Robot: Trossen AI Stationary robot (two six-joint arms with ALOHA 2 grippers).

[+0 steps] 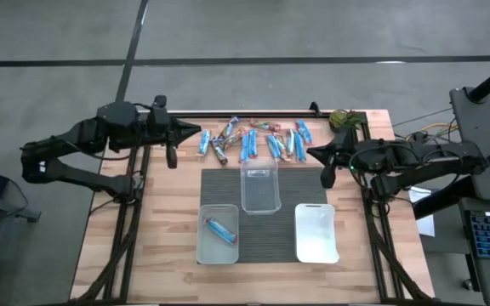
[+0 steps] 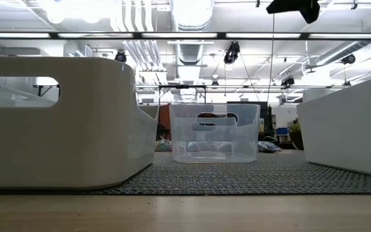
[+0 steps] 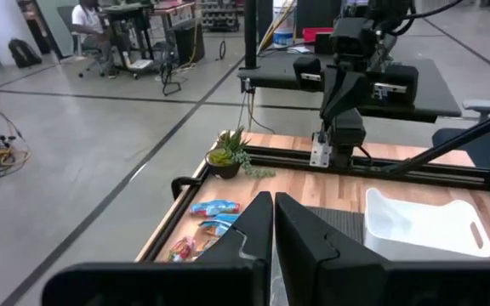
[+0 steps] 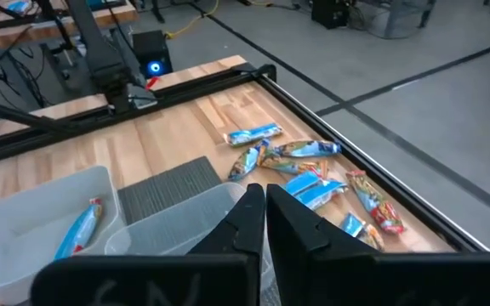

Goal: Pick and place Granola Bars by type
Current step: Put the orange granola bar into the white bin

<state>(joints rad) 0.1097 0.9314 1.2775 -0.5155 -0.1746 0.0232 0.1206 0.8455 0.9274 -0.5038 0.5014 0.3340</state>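
Note:
Several granola bars [image 1: 253, 140], mostly bright blue with a few orange and dark ones, lie scattered on the wood along the table's far edge; they also show in the right wrist view [image 4: 304, 170] and the left wrist view [image 3: 215, 208]. One blue bar [image 1: 221, 229] lies flat in the near-left tub [image 1: 202, 246]. My left gripper [image 1: 192, 130] [image 3: 273, 212] is shut and stands just left of the row of bars. My right gripper [image 1: 313, 153] [image 4: 264, 200] is shut and stands just right of the row, by the centre tub [image 1: 260, 204]. Neither holds anything.
Three tubs stand on a dark ribbed mat [image 1: 313, 183]: a clear one at the centre [image 2: 214, 132], one near-left [image 2: 57, 122], and a white one near-right [image 1: 316, 246]. A small green plant [image 1: 344, 119] sits at the far right corner. Bare wood lies left and right of the mat.

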